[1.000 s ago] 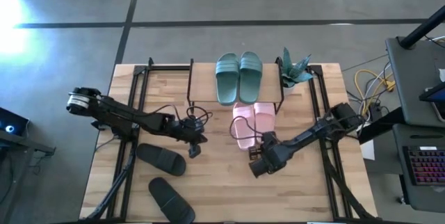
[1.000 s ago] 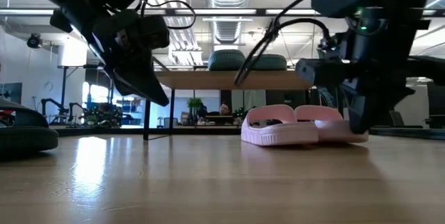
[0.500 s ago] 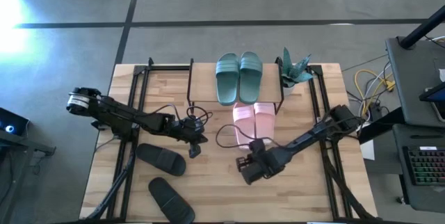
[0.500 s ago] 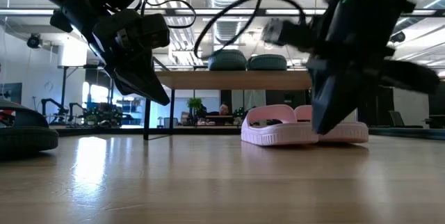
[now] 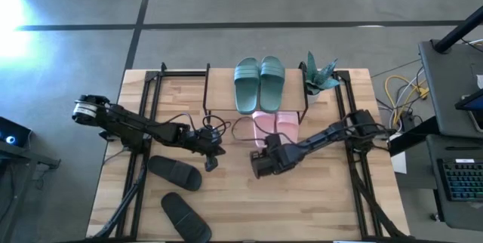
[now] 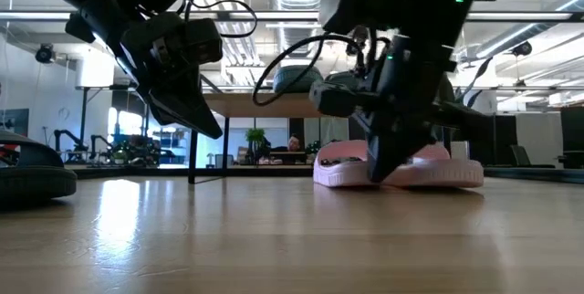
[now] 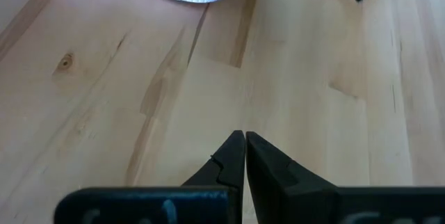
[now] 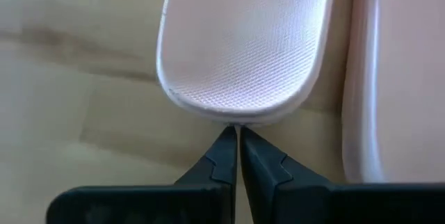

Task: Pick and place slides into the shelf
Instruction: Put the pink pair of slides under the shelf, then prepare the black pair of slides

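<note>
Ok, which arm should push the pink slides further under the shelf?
Right. The right gripper is shut, tips at the heel of a pink slide. The left gripper sits off toward the black slides.

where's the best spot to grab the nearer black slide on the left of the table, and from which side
Probably the wide strap of the black slide, from straight above, one finger under the strap and one outside it. The slide lies flat on the table, sole down, so its strap is the only raised part; the sole's edges sit on the wood. The left gripper, shut, hovers just beside it.

Dark jointed arms point(image 5: 143, 128), looping black cables point(image 5: 243, 130)
</note>
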Robot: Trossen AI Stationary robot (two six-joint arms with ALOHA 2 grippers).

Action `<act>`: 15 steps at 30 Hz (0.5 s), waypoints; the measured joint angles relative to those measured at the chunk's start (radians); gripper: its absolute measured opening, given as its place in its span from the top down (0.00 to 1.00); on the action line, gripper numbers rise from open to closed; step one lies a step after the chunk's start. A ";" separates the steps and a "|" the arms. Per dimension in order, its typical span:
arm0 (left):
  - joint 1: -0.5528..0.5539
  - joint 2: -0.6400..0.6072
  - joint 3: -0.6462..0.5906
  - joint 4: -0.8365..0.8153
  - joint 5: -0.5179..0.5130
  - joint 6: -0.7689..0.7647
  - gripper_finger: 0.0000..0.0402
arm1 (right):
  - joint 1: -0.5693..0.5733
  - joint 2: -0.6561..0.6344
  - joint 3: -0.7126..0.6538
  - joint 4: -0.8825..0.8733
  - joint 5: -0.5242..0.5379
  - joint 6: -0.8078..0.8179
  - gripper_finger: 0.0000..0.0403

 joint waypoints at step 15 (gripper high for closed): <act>-0.050 -0.190 0.055 -0.387 0.166 -0.035 1.00 | 0.143 -0.021 0.119 0.008 -0.170 -0.150 0.97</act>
